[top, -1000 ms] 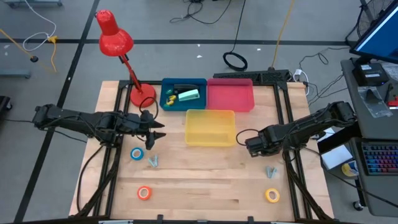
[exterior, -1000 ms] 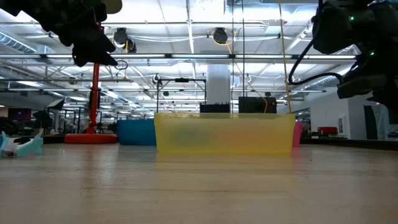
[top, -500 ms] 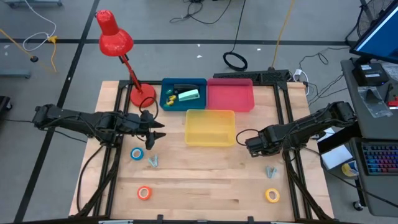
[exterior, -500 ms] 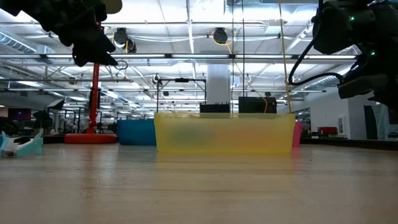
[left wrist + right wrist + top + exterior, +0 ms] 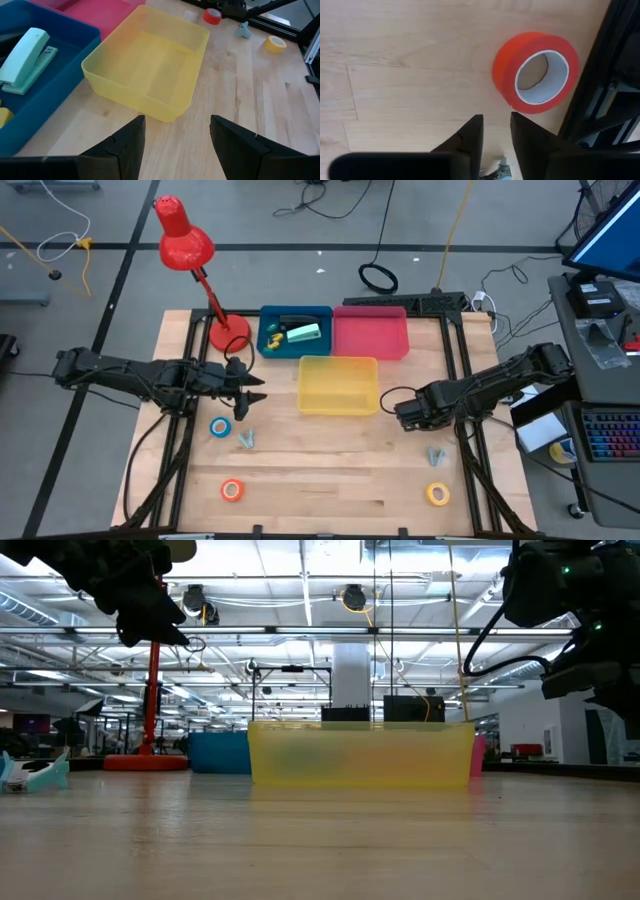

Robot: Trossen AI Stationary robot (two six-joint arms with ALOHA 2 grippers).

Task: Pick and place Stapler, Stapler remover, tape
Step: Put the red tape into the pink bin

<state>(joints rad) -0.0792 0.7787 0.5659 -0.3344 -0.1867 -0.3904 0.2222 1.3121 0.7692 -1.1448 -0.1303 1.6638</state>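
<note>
Now, line by line:
Desk (image 5: 330, 465): pale wood boards, seen from above, with both dark arms reaching in from the frame's sides.
Left gripper (image 5: 252, 388): centre-left of the high view, above the desk near the lamp base; jaws apart and holding nothing, as its wrist view shows.
Right gripper (image 5: 405, 412): centre-right, just right of the yellow tray; jaws a narrow gap apart and holding nothing, with the red tape roll (image 5: 536, 72) lying flat on the wood just beyond them.
Yellow tray (image 5: 339, 385): centre of the frame, nothing visible inside.
Blue tray (image 5: 294, 332): above the yellow one, holding a pale green stapler (image 5: 303, 334).
Pink tray (image 5: 370, 335): touching the blue tray's right side.
Blue tape roll (image 5: 220, 427): lower left of the grippers, flat on the desk.
Orange tape roll (image 5: 232, 490): bottom left.
Yellow tape roll (image 5: 437, 494): bottom right.
Staple removers: one beside the blue roll (image 5: 247, 440), one above the yellow roll (image 5: 435, 455).
Red lamp (image 5: 185, 242): upper left, base on the desk corner.
</note>
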